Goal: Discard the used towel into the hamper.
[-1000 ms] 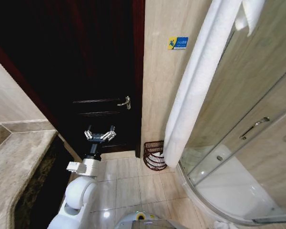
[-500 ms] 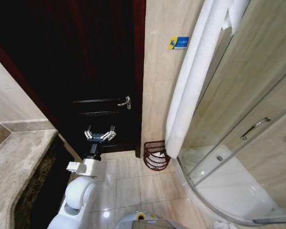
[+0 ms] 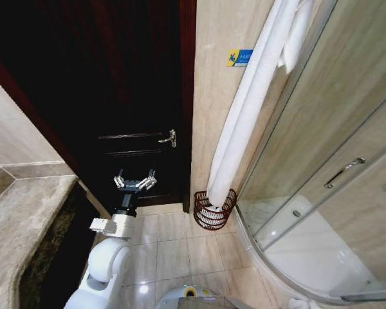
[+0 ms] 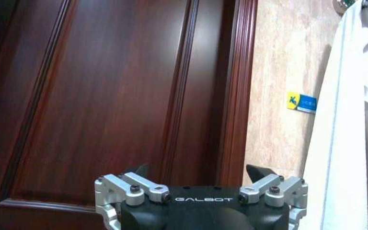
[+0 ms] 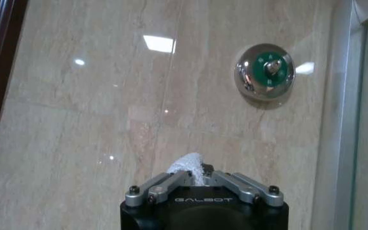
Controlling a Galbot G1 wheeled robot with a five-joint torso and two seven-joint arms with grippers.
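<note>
One long white towel (image 3: 244, 122) hangs from high, lower end dipping into hamper (image 3: 213, 210) on floor tiles (image 3: 174, 248) beside dark wooden door (image 3: 116, 96). Right gripper (image 5: 193, 176) has jaws clamped on towel top, held high near beige wall tiles (image 5: 107, 105), probably so cloth feeds straight down into basket. Left gripper (image 3: 134, 183) waits before door, jaws apart, holding nothing. Glass shower cabin (image 3: 321, 193) stands just beside hamper.
</note>
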